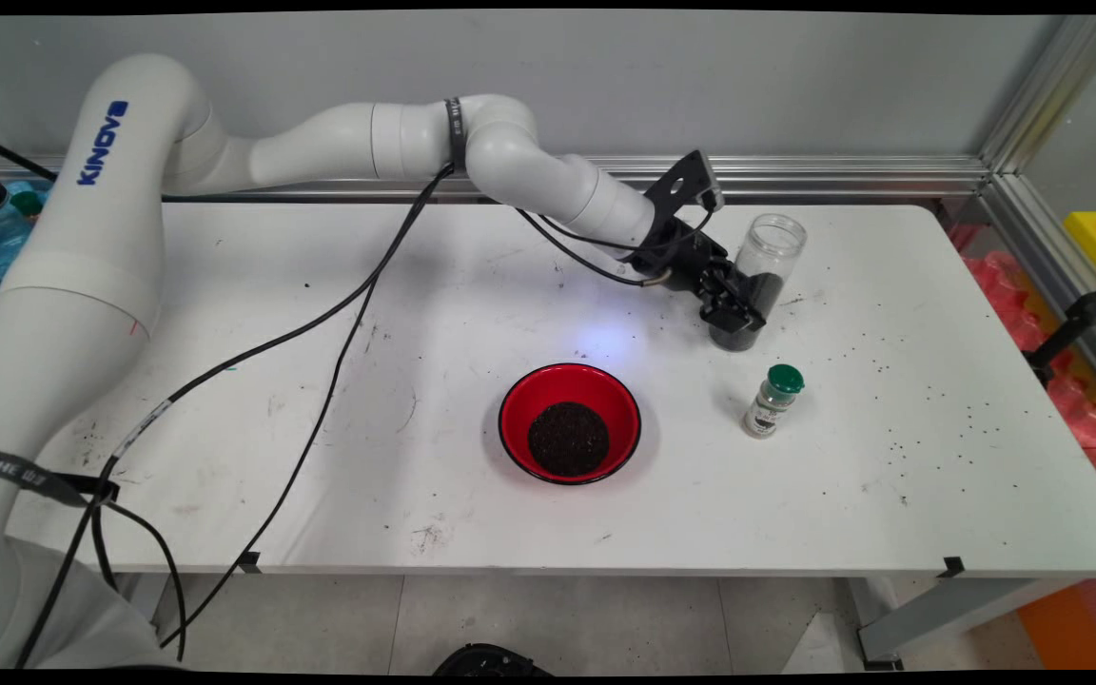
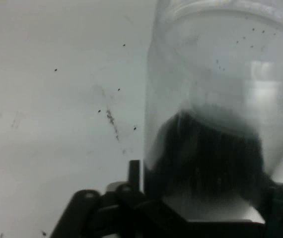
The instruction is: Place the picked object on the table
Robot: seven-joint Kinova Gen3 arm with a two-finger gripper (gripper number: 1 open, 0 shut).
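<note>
- Main view: the gripper [image 1: 733, 309] sits right of centre in the upper half of the frame, at the lower part of a clear jar [image 1: 765, 266] that stands upright and open-mouthed on the white table [image 1: 320, 457].
- The jar's lower portion is dark with a black, grainy filling; its upper portion looks empty.
- The fingers appear to be on either side of the jar's lower body, but from this angle I cannot tell whether they press on the glass or merely bracket it.
- A red bowl [image 1: 570, 422] lies at the middle of the frame, well apart from the jar, with a heap of the same dark grains [image 1: 568, 438] in its bottom.
- A small shaker with a green cap [image 1: 773, 401] stands just below the jar, between it and the table's near edge.
- Loose dark specks [image 1: 929, 409] are scattered over the right part of the table.
- As a judgement: some grains already lie in the bowl and some are in the jar.
- Hand view: the jar [image 2: 221, 114] fills the right side of the frame, its dark filling low down, close against the black linkage at the bottom edge.
- The jar's top and right side are cut off here, the fingertips themselves are not visible, and the picture is soft; the bowl and shaker are out of sight.
</note>
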